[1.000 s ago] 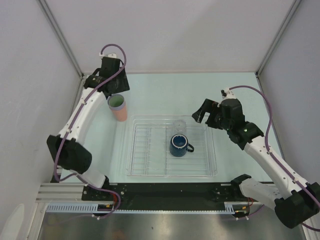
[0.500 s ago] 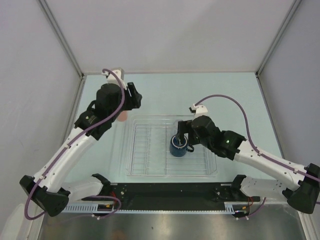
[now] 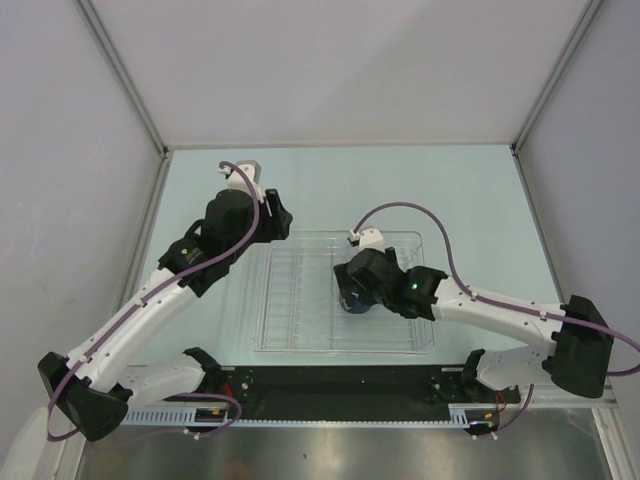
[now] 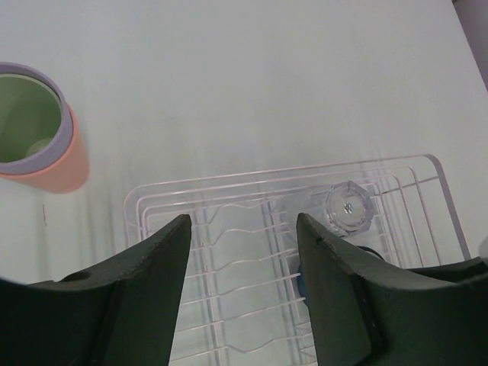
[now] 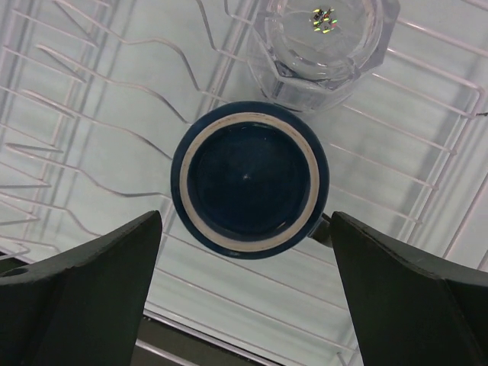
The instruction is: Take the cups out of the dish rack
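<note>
The clear dish rack (image 3: 290, 300) lies mid-table. In it stand a dark blue handled mug (image 5: 250, 179), upside down with a pale ring on its base, and a small clear cup (image 5: 324, 46) just beyond it. My right gripper (image 5: 248, 305) is open and empty, hovering over the mug's near side with the fingers wider than the mug; from above it (image 3: 350, 293) hides most of the mug (image 3: 357, 306). My left gripper (image 4: 242, 297) is open and empty above the rack's far left part (image 4: 229, 229). The nested salmon-pink, lavender and green tumblers (image 4: 34, 130) stand on the table left of the rack.
The booth's grey walls close in the table on the left, right and back. The black rail (image 3: 330, 385) with the arm bases runs along the near edge. The left arm (image 3: 200, 255) hides the nested tumblers in the top view.
My left gripper has moved from the nested tumblers right toward the rack's far left corner. My right arm has swung left and down over the blue mug.
</note>
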You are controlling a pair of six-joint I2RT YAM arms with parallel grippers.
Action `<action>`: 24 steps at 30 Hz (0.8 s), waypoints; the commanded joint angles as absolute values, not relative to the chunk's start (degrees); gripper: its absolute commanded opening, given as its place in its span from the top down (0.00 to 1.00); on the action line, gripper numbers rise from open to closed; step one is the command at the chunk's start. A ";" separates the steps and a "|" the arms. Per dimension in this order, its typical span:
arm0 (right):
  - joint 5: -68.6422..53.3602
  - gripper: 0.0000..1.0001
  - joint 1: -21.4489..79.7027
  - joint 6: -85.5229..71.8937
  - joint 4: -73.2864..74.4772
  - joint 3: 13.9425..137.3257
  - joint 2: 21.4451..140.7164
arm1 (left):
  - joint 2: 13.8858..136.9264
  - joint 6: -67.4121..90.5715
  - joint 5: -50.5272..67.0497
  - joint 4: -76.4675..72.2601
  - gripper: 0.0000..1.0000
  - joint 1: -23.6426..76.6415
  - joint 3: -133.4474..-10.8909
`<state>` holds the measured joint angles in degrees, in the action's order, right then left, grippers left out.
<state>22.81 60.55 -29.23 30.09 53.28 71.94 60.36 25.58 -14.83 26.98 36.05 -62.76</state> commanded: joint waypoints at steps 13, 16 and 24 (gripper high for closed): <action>24.53 0.05 60.03 -24.70 22.77 52.47 82.88 | 60.21 28.04 -15.03 22.41 0.37 38.41 -58.62; 22.59 0.10 59.77 -24.87 22.06 51.60 82.97 | 60.38 28.12 -15.12 22.24 0.37 38.76 -58.45; 16.18 0.31 58.62 -25.58 19.69 48.34 85.86 | 61.08 28.65 -15.12 21.71 0.38 39.55 -57.66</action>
<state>22.31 59.75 -24.23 20.49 51.44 81.97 60.84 27.14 -14.81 24.40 38.63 -58.70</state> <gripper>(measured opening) 0.915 0.627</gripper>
